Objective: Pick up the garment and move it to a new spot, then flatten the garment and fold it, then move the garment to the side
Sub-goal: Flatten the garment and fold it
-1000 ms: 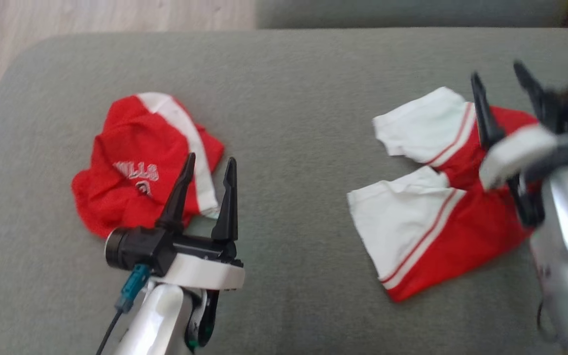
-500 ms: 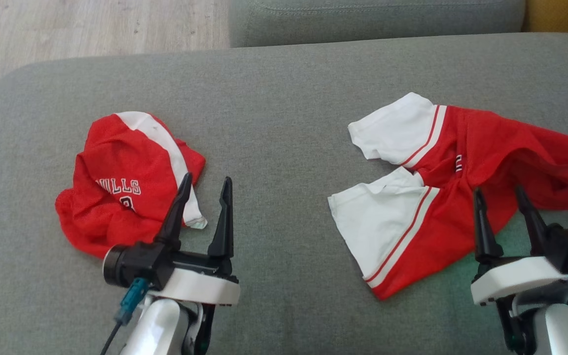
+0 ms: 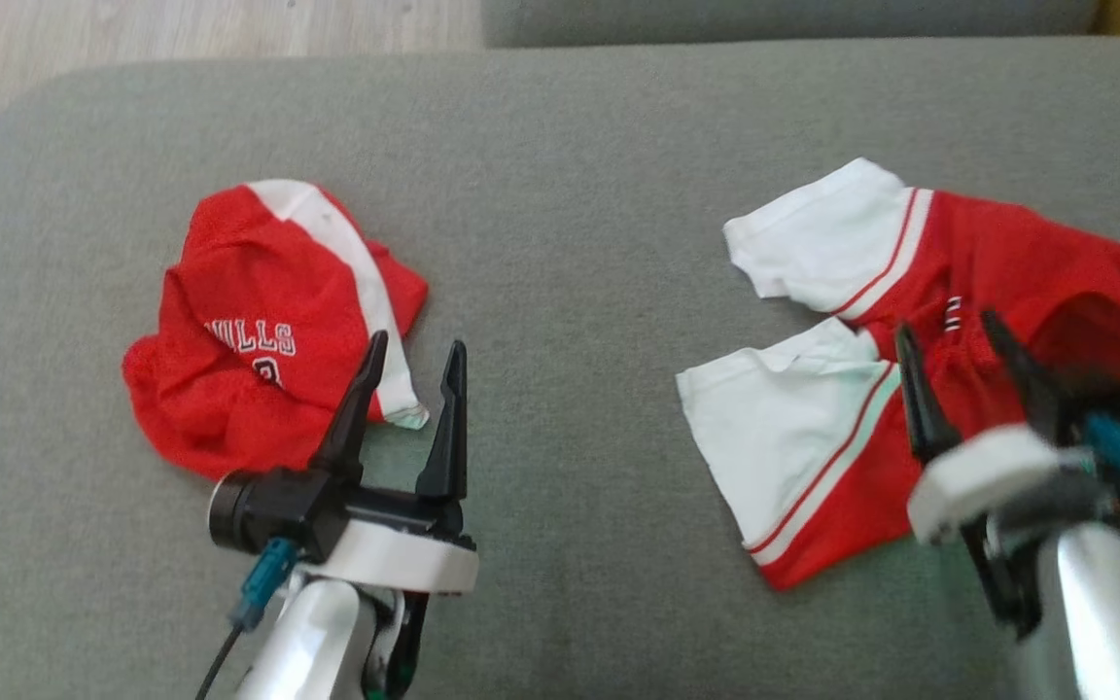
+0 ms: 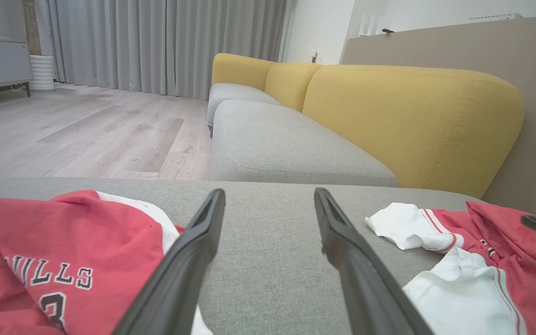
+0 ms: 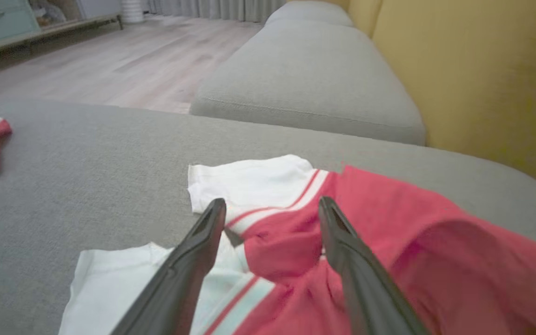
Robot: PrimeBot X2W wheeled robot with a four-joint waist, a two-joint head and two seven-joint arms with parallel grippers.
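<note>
Below R pincer [image 3: 944, 324], jaws wide, red-white garment [image 3: 813, 428]

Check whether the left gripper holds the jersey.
No: the left gripper stands open with bare sofa between its jaws, and the jersey lies off to one side.

On the cushion [image 3: 560, 146], the jersey [image 3: 249, 331] lies at the left and the shorts [image 3: 813, 437] at the right, well apart.

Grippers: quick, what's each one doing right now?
Left gripper: open, holding nothing, next to the red jersey.
Right gripper: open, holding nothing, over the red-and-white shorts.
</note>
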